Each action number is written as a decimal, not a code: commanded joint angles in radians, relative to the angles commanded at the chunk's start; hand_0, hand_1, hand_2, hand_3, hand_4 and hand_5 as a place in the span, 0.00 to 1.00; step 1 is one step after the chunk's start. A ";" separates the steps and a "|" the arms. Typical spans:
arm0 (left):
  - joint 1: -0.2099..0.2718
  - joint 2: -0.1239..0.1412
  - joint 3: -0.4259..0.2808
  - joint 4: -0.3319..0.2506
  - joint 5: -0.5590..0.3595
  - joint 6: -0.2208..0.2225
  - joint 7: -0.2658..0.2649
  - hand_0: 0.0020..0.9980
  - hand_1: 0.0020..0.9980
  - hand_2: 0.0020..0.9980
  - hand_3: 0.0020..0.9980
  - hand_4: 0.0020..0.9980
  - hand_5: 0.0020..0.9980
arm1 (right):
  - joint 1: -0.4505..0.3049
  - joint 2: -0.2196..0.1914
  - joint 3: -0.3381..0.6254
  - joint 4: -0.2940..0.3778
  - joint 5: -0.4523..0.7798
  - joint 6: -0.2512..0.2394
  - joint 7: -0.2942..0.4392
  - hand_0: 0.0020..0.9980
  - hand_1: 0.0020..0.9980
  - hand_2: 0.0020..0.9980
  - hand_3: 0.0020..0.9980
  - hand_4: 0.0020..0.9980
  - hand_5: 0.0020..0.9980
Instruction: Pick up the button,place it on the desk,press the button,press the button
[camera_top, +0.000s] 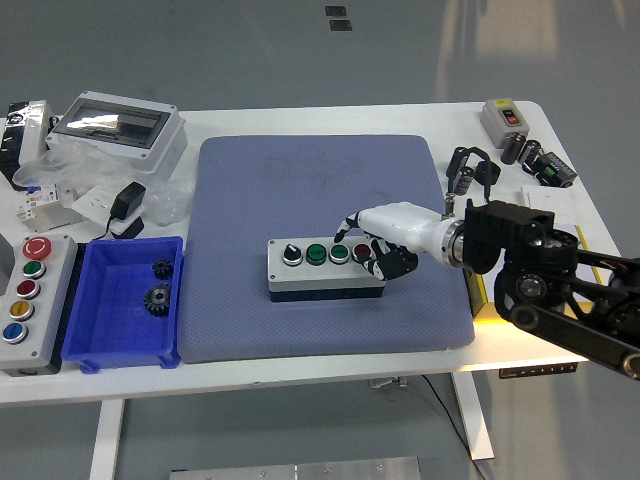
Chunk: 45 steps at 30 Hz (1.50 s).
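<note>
A grey button box (325, 266) lies on the blue mat (320, 240), carrying a black selector knob, two green buttons and a red button (362, 252). My right hand (378, 245) hovers over the box's right end. Its fingers are curled, with one finger stretched out toward the second green button (340, 253) and the rest above the red one. Whether the fingertip touches is hard to tell. The hand holds nothing. My left arm is out of sight.
A blue bin (125, 300) with two gears sits left of the mat. A larger button box (28, 290) lies at the far left. An enclosure (118, 130), adapter and bags crowd the back left. Small parts and a switch box (504, 118) lie at the right.
</note>
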 joint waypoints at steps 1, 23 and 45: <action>0.001 0.000 -0.001 0.000 0.000 0.000 0.000 0.65 0.63 0.62 0.69 0.81 0.23 | -0.011 -0.011 0.027 0.014 0.018 0.024 -0.011 0.03 0.10 0.17 0.76 0.41 0.00; -0.002 -0.013 -0.012 0.000 0.016 -0.001 0.006 0.65 0.63 0.62 0.68 0.81 0.23 | -0.344 0.290 0.607 -0.377 -0.427 -0.452 0.290 0.26 0.44 0.60 0.87 0.83 0.42; -0.003 -0.010 -0.013 0.000 0.024 -0.001 0.009 0.65 0.63 0.62 0.68 0.81 0.22 | -0.402 0.250 0.585 -0.502 -0.662 -0.669 0.285 1.00 1.00 1.00 1.00 1.00 1.00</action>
